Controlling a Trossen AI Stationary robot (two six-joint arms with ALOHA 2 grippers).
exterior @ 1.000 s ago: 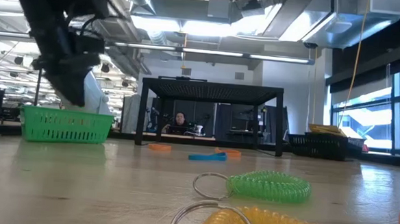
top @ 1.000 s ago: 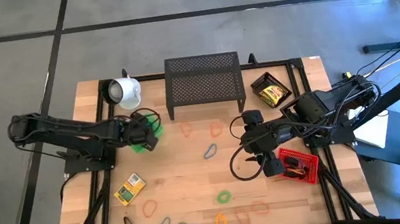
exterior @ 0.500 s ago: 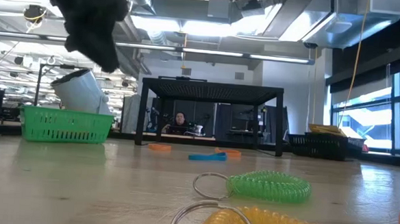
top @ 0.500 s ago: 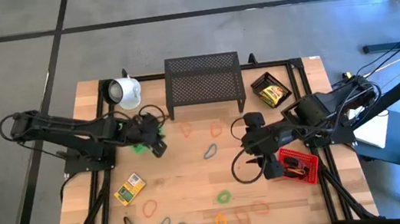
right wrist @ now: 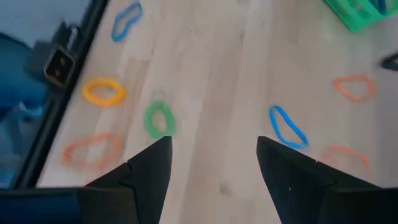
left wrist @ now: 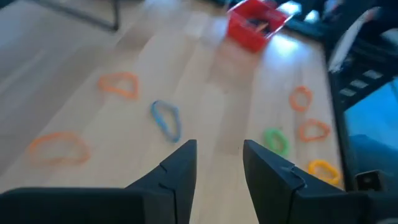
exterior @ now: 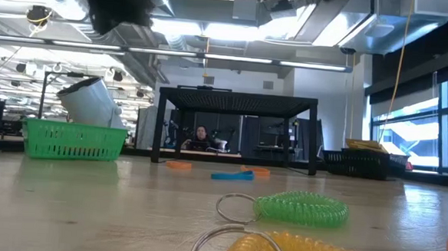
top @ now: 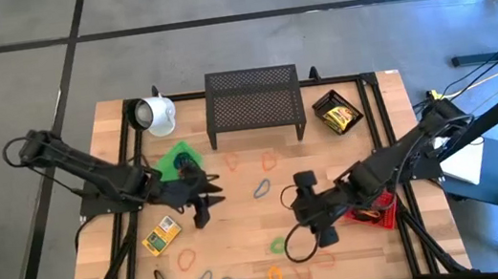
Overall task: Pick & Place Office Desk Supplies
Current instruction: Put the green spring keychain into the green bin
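Sorting under way, most loops still loose

Loops lie scattered over the table: green loop (top: 278, 245), blue loop (top: 261, 189), others along the near edge. One yellow box (top: 161, 236) remains near left. Left gripper (top: 202, 206) hovers empty, jaws parted narrowly. Right gripper (top: 306, 239) stands wide, empty, beside the green loop. Green basket (top: 177, 157) and red basket (top: 383, 205) hold some items.

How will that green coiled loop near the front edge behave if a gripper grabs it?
The green coiled loop is spiral-wound, so it would probably stretch and sag rather than lift stiffly. It looks thin and light. Its metal ring may dangle, and the rounded coils could slip between fingers.
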